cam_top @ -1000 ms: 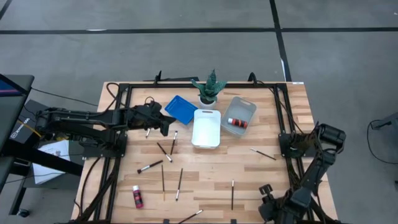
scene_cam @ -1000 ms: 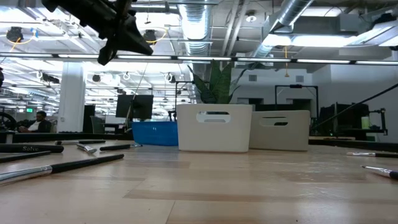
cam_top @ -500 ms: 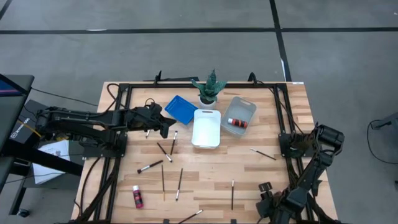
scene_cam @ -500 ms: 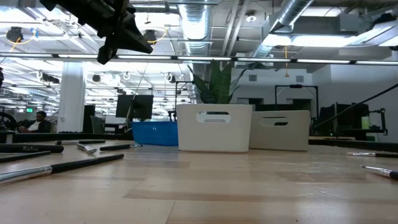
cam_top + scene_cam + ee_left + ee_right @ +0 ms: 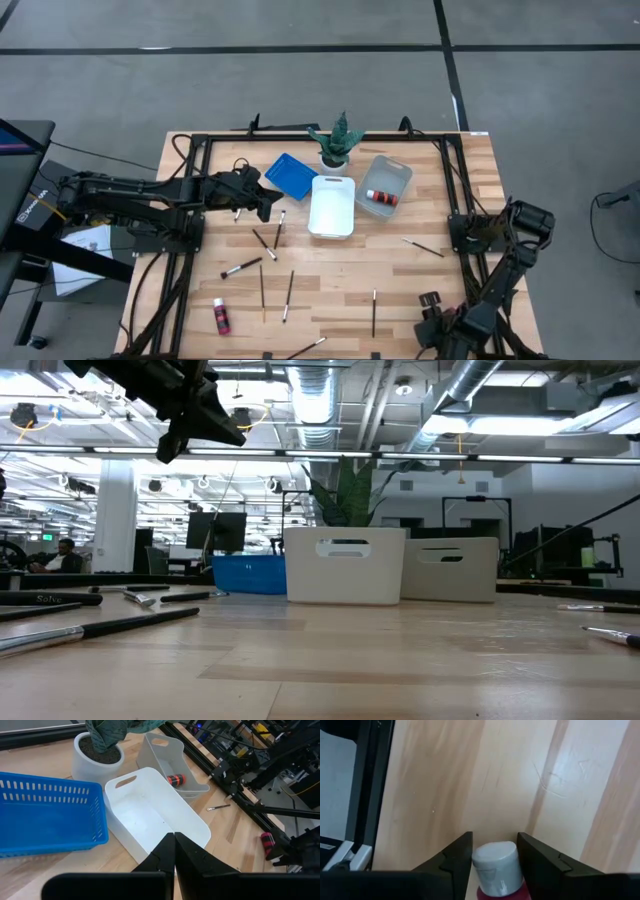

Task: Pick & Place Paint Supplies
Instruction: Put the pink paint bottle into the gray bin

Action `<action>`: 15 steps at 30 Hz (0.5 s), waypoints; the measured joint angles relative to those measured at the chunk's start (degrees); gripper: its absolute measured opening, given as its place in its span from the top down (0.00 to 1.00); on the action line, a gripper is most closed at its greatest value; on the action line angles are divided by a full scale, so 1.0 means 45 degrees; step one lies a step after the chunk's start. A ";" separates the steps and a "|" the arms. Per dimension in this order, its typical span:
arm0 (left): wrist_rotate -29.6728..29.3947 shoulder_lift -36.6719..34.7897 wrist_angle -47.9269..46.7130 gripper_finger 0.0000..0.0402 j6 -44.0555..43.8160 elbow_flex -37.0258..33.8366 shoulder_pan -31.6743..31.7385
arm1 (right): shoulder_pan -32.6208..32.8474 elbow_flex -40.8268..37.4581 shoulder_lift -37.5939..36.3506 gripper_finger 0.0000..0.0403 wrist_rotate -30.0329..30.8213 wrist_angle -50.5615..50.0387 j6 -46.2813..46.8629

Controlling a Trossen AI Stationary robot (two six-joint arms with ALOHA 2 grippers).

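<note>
My right gripper [image 5: 495,836] points down at the table's near right corner [image 5: 432,318], and a red paint bottle with a white cap [image 5: 495,865] lies between its fingers. My left gripper [image 5: 270,203] hangs shut and holds nothing above the table's left half, beside the blue tray [image 5: 291,175]. Several thin paintbrushes [image 5: 262,290] lie flat on the wood in front of the trays, and one lies at the right [image 5: 423,247]. Another red bottle [image 5: 221,316] lies near the front left. A red bottle [image 5: 381,197] lies in the grey tray [image 5: 400,170]. My right gripper is closing on the bottle between its two fingers, which are on opposite sides of the white cap [image 5: 496,856]. The fingers come from above, along the bottle's sides. The red body runs back between them out of the picture. I cannot tell whether the bottle is lifted or on the wood.
A white tray [image 5: 332,182] stands at the table's middle back, between the blue and grey trays. A green potted plant [image 5: 336,140] stands behind it. A black frame rail [image 5: 455,200] runs along the table's edges. Bare wood lies in front of the white tray.
</note>
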 joint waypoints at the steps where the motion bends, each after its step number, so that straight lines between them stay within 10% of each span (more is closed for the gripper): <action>1: 0.0001 0.0000 0.0000 1.00 0.0000 -0.0002 0.0000 | 0.0047 0.0000 0.0000 0.63 0.0008 -0.0022 -0.0050; 15: 0.0004 0.0000 0.0349 1.00 -0.0310 -0.0003 0.0000 | -0.0145 0.0010 -0.0066 0.72 0.0236 -0.0579 -0.1437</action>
